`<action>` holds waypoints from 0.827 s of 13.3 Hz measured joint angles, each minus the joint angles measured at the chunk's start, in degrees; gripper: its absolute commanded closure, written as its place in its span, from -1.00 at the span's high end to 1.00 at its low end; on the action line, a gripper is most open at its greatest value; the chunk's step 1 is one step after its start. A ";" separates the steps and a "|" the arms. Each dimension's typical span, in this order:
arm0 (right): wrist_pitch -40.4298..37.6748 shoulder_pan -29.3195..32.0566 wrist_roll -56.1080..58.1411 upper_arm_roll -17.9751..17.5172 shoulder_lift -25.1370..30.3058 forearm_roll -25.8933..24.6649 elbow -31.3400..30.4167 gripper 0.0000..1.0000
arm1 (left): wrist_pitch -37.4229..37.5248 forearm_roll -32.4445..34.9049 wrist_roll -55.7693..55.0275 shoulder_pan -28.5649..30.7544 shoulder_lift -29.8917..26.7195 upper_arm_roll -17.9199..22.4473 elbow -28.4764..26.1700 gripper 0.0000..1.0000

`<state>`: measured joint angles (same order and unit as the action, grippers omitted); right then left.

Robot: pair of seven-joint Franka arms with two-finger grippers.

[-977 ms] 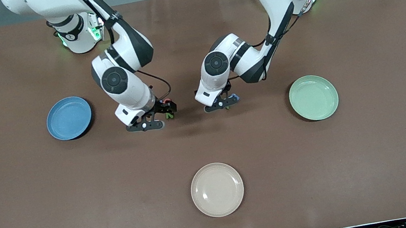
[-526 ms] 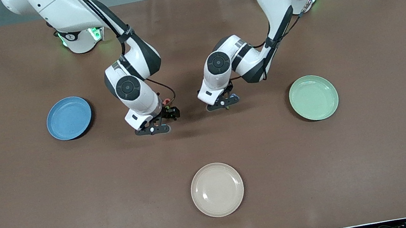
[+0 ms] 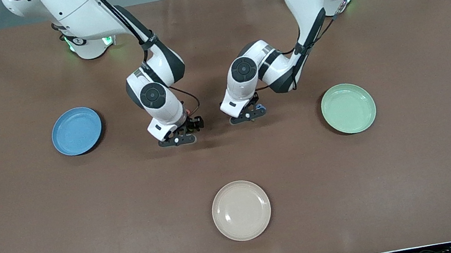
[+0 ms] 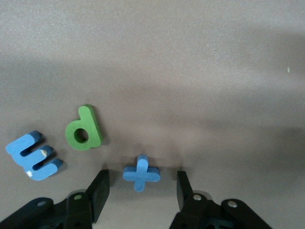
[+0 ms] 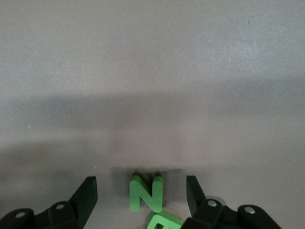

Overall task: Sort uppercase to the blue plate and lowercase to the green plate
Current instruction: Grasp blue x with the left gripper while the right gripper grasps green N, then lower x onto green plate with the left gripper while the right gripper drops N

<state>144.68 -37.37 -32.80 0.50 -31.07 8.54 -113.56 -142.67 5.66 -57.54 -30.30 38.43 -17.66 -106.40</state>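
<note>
Green p (image 4: 85, 129) and blue m (image 4: 33, 155) beside flanked x (image 4: 141, 173).

Two glossy white arms, dark at the joints!
Black round caps, thin black cables, green base lights, black end effectors with silver screws.

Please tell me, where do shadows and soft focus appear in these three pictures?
Front view: even light, faint arm shadows on the table. Left wrist view: a broad dark band crosses the cloth above the blue plus, and the left tool looks soft. Right wrist view: a similar band lies above the green N.
</note>
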 measured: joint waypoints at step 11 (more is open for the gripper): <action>0.87 -0.29 0.00 0.01 -0.36 -0.10 -1.64 -0.03 | -0.25 0.03 -1.26 0.15 -0.27 0.09 0.11 -0.60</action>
<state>145.55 -37.67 -32.80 0.51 -31.43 8.44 -115.20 -142.92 5.69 -58.81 -30.16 38.16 -17.57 -106.30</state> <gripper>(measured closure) 0.410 0.661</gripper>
